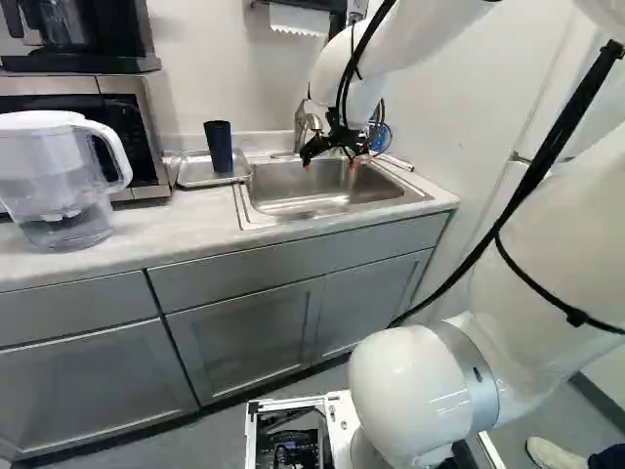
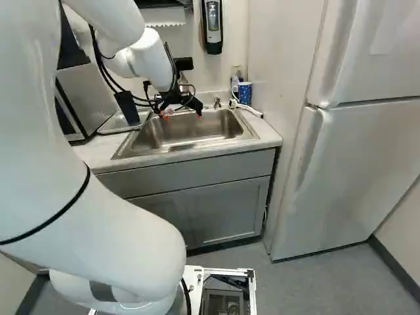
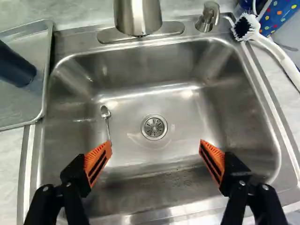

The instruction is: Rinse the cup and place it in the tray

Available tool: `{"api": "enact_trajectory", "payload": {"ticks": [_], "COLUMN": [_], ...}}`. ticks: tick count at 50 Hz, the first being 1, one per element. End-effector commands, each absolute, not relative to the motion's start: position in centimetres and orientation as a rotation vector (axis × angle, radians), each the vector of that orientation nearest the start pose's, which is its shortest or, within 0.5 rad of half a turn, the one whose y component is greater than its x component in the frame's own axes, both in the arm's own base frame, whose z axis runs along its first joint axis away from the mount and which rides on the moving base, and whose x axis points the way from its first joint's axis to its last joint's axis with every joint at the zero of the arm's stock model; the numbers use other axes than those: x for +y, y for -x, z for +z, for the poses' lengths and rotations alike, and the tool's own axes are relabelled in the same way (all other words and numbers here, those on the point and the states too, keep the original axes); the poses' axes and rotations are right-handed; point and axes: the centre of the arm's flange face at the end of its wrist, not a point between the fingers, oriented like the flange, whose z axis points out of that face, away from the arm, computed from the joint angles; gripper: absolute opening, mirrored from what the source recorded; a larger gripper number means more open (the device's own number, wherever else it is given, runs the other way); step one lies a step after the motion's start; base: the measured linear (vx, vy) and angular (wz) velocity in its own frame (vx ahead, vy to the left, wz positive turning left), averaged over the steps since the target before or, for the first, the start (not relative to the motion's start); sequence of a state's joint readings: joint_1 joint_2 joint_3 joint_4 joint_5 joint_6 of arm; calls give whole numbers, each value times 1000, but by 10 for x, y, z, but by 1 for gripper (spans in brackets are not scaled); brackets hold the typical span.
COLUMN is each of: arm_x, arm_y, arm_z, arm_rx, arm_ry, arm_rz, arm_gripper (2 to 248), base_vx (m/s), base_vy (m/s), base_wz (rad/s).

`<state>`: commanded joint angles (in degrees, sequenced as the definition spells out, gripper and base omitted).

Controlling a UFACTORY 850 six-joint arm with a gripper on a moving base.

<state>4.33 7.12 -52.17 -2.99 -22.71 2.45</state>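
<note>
The cup stands upright in the tray, beside the sink and apart from the gripper. It is dark, tall and straight-sided, a little wider at the mouth by the look of it in the left base view. I'd judge it light and fairly stiff, plastic or thin metal, though the pictures don't settle which. Its smooth side would turn slippery once wet, and being tall and narrow it could tip if a finger knocked it high up. Best hold is around the body near mid-height, 1 pad on each side, squeezed just enough to stop it sliding, with the mouth left free for water.

The gripper is open and empty, its 2 fingers spread wide with the orange pads facing each other and nothing between them. The arm reaches forward over the counter, and its wrist hangs above the sink, fingers pointing down. The faucet lies ahead of the gripper, and a spoon rests in the sink near 1 fingertip. Whether the cup has been rinsed I can't tell; its place in the tray would suit a finished job. If it still needs rinsing, the arm must swing across to the tray and come at the cup level, clear of the tray's rim
</note>
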Motion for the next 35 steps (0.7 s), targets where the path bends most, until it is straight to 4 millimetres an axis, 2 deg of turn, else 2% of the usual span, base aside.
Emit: {"api": "enact_trajectory", "payload": {"ticks": [35], "arm_x": [32], "arm_y": [-447], "arm_z": [590], "arm_rx": [-111], "arm_ry": [2978], "arm_rz": [-986], "arm_gripper": [247], "base_vx": [0], "base_vy": [0], "base_wz": [0]}}
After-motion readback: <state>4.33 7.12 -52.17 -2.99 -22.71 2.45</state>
